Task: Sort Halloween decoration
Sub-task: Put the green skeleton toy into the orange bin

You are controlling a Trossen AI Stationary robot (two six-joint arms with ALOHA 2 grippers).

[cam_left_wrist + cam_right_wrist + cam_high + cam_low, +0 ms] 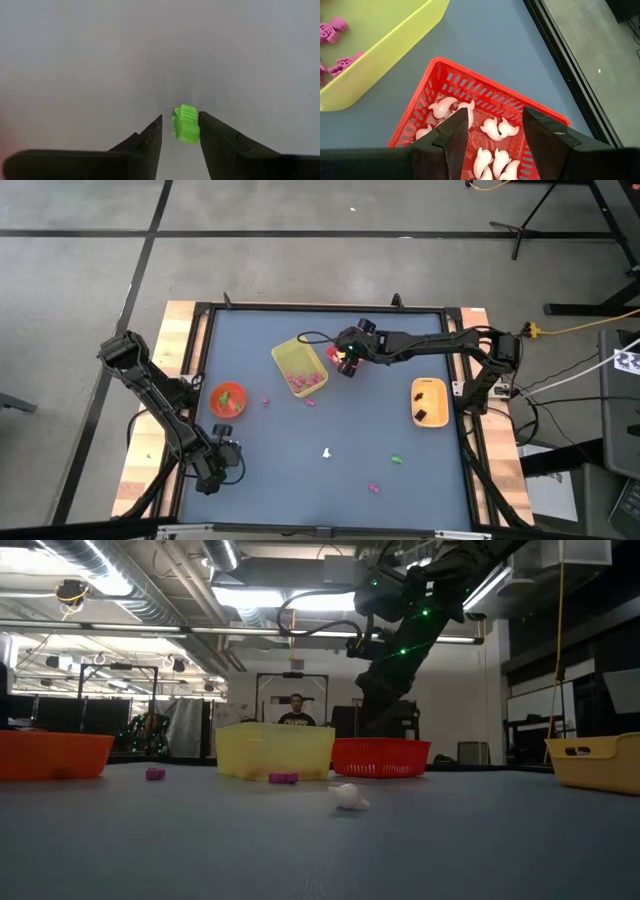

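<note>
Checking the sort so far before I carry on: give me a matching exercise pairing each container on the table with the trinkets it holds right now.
Containers:
1. red basket
2. yellow bin
3. orange bowl
4. yellow tray

Contents:
A. black pieces
B. white ghost shapes
C. green pieces
D. pink pieces

Pairs: 1-B, 2-D, 3-C, 4-A
</note>
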